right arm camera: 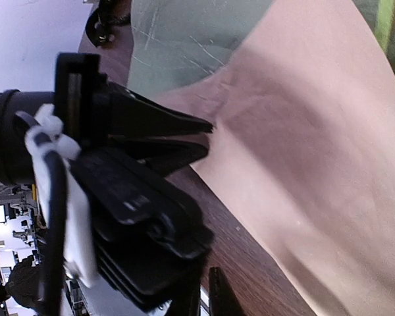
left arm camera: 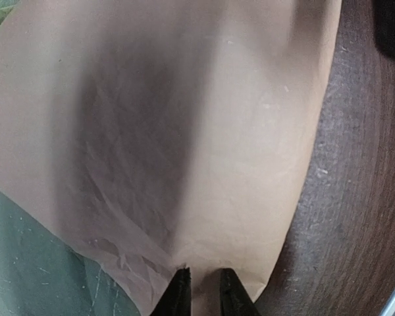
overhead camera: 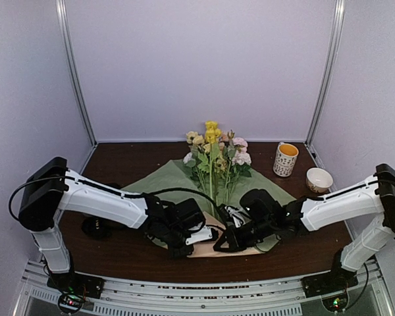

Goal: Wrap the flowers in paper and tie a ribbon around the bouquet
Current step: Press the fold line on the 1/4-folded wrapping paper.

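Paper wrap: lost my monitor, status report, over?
Left gripper part open over near edge of paper. Right gripper shut nearby. Flowers on it, unwrapped. Mug, bowl clear.

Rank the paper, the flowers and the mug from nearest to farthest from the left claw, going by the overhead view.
1. paper: its near edge is right under the left claw's parted fingers.
2. flowers: lying along the middle of the paper, blossoms toward the back.
3. mug: off the paper, at the back right.
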Controlling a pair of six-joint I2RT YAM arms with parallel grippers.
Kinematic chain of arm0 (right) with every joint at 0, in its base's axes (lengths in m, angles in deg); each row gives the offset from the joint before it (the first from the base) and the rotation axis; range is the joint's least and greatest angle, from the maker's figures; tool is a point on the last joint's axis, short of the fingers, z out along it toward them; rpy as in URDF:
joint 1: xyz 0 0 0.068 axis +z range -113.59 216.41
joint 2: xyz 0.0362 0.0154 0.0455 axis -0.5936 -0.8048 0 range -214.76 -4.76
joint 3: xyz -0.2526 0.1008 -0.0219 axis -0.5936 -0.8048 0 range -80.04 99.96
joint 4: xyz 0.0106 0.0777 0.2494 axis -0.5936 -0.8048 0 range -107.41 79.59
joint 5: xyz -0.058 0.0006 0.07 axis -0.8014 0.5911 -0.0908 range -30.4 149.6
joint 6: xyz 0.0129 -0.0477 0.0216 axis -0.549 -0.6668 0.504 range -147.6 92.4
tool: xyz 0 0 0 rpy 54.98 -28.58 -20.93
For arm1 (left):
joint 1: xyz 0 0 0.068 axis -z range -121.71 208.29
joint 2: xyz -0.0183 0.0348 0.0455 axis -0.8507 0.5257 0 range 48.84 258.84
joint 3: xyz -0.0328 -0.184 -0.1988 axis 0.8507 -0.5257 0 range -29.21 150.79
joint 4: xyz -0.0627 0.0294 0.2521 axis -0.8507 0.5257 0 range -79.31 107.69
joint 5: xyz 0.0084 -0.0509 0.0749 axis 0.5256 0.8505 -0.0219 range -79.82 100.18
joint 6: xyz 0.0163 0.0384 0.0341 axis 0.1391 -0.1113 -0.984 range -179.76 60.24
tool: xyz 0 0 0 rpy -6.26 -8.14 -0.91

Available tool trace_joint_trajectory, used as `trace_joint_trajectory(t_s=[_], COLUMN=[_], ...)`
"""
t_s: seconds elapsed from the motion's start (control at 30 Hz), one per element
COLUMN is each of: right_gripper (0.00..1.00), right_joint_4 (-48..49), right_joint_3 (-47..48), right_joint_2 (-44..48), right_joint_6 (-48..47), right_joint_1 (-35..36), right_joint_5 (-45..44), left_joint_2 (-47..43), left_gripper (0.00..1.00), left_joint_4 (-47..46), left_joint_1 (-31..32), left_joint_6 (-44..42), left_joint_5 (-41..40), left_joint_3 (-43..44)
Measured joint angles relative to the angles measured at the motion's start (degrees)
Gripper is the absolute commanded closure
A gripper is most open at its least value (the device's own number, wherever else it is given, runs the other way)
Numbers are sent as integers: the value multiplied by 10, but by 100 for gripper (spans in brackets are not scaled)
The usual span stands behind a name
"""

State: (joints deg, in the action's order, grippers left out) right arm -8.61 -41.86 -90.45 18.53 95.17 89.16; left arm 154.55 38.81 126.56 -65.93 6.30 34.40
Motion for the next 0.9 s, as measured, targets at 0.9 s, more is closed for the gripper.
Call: trace_joint_trajectory(t_s=[0.9], right_gripper=[95], right_joint_4=[74], right_joint_3=[-130], right_joint_2=[16], right_joint_6=[67], right_joint_1=[-32], right_joint_5=[-21], left_joint_2=[-59], left_gripper=[80], left_joint_4=[-62], left_joint_1=[-31], left_joint_6=[89], left_joint_5=[57], left_joint_3=[-90])
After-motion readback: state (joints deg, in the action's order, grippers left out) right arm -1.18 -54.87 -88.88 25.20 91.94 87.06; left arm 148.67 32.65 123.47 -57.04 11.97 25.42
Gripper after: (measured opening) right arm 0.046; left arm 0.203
